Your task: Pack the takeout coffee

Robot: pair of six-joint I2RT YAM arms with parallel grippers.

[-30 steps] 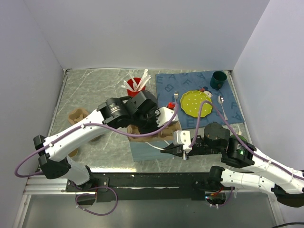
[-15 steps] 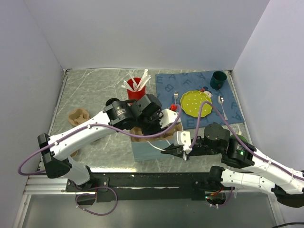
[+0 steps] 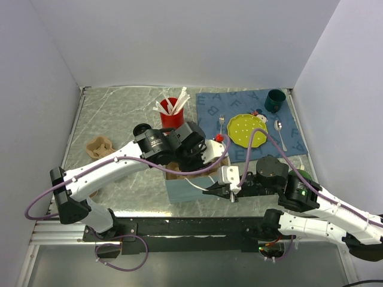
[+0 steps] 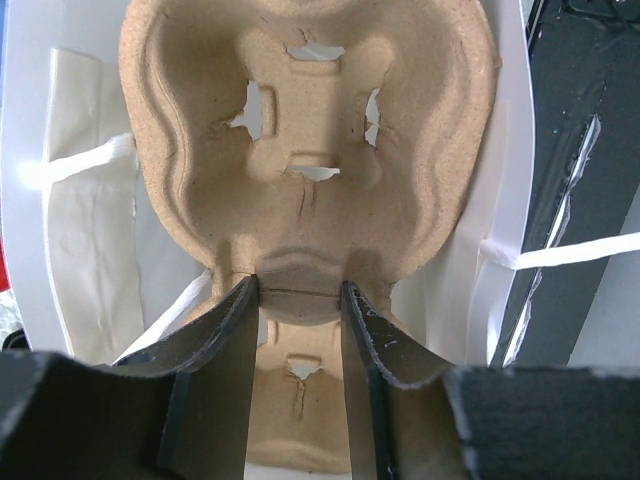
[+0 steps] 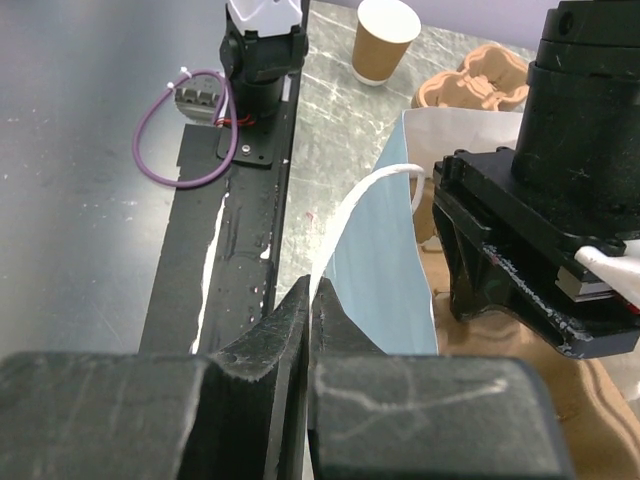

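Takeout coffee seemingly hidden, left tool (image 4: 298, 290) moved tray (image 4: 200, 130) downward over bag (image 3: 179, 192)

The left arm (image 3: 108, 170) reaches forward and to the right, wrist bent down, and the left gripper (image 4: 297, 290) pinches a pulp cup carrier (image 4: 310, 150) at its narrow waist. The right arm (image 3: 326, 209) lies low (elbow folded), pointing left, its right gripper (image 5: 308, 292) clamped on the white handle of a paper bag (image 5: 380, 270)

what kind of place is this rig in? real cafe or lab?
Looks like a lab test cell, not a cafe: bare white walls box in a table, with staged props: a red cup of utensils, a pulp cup carrier, a paper bag.
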